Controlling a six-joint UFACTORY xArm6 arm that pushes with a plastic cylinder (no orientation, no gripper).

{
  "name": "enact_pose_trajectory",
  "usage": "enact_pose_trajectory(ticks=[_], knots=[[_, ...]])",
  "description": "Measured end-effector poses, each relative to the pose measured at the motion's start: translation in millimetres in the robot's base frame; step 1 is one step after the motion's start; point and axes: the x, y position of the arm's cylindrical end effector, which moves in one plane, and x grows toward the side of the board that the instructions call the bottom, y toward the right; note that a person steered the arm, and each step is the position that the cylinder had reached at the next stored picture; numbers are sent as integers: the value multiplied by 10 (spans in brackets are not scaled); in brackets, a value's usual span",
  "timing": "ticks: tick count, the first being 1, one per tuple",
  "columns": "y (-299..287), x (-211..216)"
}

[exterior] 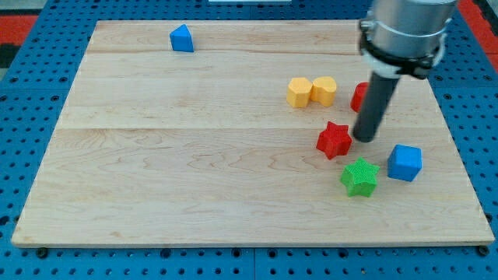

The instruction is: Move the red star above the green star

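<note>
**A:** Toward the bench's right edge, what sits closest to my tip (pixel 363 138)?

**B:** The red star (pixel 334 140). It lies just to the view's left of the tip, very close; whether the two actually touch cannot be told from this angle.

**A:** And the green star (pixel 359 177)?

**B:** Below the red star and slightly to the view's right, nearer the bench's bottom edge. The two stars are close but apart, with a sliver of wood showing between them.

**A:** What else is around there?

**B:** A blue cube (pixel 405 162) sits just to the right of the green star, close to the right edge. A second red block (pixel 359 96) peeks out behind the rod, mostly hidden, so its shape cannot be made out. Left of that, two yellow pieces sit side by side, touching: a yellow hexagon-like block (pixel 299 92) and a yellow heart-like block (pixel 324 90).

**A:** Anything far from the cluster?

**B:** A small blue block (pixel 181 38) near the top-left corner, well apart from everything else; it looks like a peaked or triangular shape.

**A:** State of the jaws?

**B:** The arm carries none, only the straight dark rod hanging from the grey cylindrical housing (pixel 405 29) near the top-right corner. So nothing is gripped; the rod merely hangs above the wooden board (pixel 194 155).
</note>
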Motion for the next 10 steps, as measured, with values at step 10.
enact_pose_trajectory(ticks=[10], knots=[[-721, -9]])
